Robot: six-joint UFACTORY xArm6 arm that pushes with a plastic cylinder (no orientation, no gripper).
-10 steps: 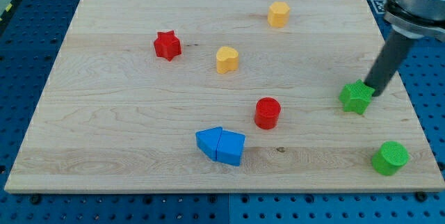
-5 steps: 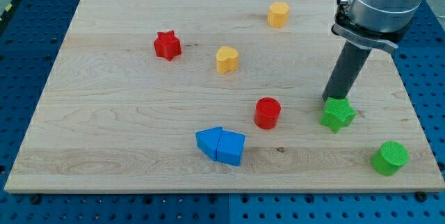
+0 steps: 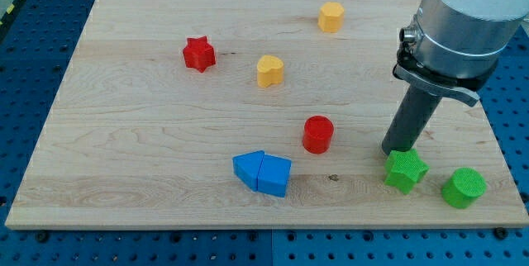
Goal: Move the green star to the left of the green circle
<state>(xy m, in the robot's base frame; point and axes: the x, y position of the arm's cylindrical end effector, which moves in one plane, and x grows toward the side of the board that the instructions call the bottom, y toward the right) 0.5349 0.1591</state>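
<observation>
Since earlier: green star [image 3: 405, 170] has slid down and a bit toward the view's right, and the rod came down with it; nothing else budged.
Green star now: near the view's bottom right, just beside the green circle [image 3: 464, 187] on its left, small gap between them, so the job looks basically done.
Blue blocks [image 3: 263, 173]: a wedge and a cube touching, bottom middle, well out of it.
Tip [image 3: 391, 152]: sits right at the star's upper-left edge, touching it or as good as.
Fingers: none on this rig, just a plain rod, so nothing to spread or pinch.
How the star handles: looks like a light, stiff little plastic piece that'll skid easily on the wooden board [image 3: 124, 134]; the points mean an off-centre shove probably spins it, so I'd push square on a flat between two arms.
Red cylinder [image 3: 317, 134]: mid-board, left of the rod.
Yellow heart [image 3: 269, 71], red star [image 3: 198, 54]: further up.
Yellow hexagon-ish block [image 3: 331, 16]: near the top edge.
</observation>
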